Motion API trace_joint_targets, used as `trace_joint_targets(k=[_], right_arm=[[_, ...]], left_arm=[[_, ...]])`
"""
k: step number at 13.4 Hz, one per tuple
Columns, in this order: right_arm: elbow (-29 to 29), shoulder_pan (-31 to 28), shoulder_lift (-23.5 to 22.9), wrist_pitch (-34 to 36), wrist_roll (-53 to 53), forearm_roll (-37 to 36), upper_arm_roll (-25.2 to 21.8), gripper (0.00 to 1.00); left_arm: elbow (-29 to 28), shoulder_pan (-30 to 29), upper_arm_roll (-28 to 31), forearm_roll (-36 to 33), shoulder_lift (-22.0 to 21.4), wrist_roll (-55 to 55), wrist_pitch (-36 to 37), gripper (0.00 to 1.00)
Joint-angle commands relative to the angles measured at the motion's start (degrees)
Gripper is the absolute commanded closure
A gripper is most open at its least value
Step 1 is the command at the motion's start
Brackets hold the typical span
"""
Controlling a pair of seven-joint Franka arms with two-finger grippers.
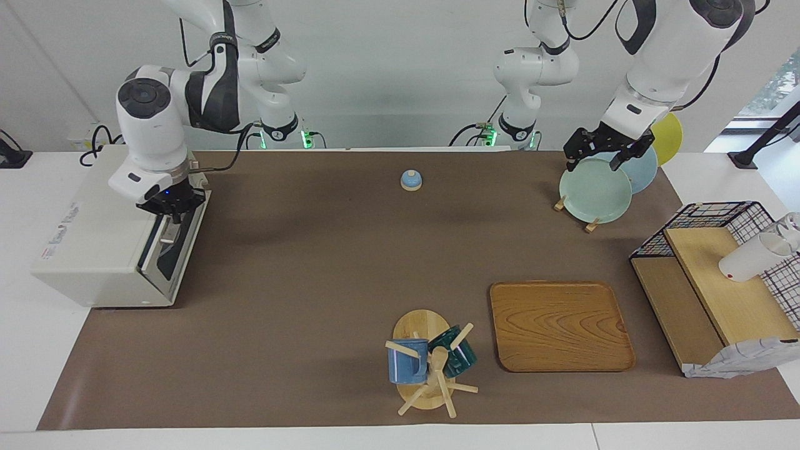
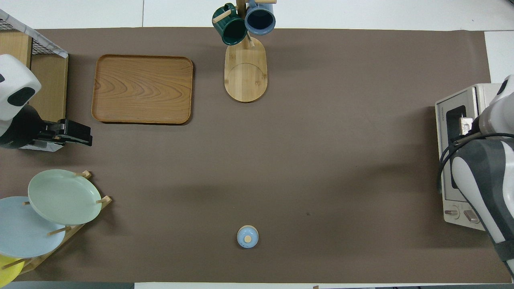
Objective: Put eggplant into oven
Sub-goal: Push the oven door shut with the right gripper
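While the oven [image 1: 106, 250] faces the table centre, no eggplant is seen. The right gripper [image 1: 172, 209] is lowered at its door top, fingers shut. The left gripper [image 1: 598, 152] is held spread beside the plates [image 1: 597, 190].

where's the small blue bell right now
The small round blue bell with a wooden knob sits alone on the brown mat, mid-table at the edge nearest the robots, roughly midway between the off-white toaster oven and the plate rack.

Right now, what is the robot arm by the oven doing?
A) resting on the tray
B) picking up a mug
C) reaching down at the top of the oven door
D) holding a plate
C: the right gripper is down at the top edge of the oven door.
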State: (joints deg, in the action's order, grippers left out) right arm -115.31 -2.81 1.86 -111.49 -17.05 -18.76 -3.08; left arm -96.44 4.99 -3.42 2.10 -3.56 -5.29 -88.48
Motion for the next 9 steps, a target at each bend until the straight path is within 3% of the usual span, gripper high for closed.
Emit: trace_joint_targets(k=[1, 5, 9], right_arm=[[0.6, -0.97, 2.44, 3.55, -3.52, 2.58, 0.27, 0.94], [9.39, -0.97, 2.62, 16.72, -4.22, 10.81, 0.1, 0.75], [10.28, -1.41, 2.62, 16.05, -3.26, 17.0, 0.01, 0.48]], left_arm=[[-0.33, -0.6, -0.54, -0.87, -0.75, -0.07, -0.03, 0.0], [-0.33, -0.6, -0.54, -0.87, -0.75, -0.07, -0.11, 0.0], [-0.33, -0.6, -0.54, -0.87, -0.75, -0.07, -0.03, 0.0]])
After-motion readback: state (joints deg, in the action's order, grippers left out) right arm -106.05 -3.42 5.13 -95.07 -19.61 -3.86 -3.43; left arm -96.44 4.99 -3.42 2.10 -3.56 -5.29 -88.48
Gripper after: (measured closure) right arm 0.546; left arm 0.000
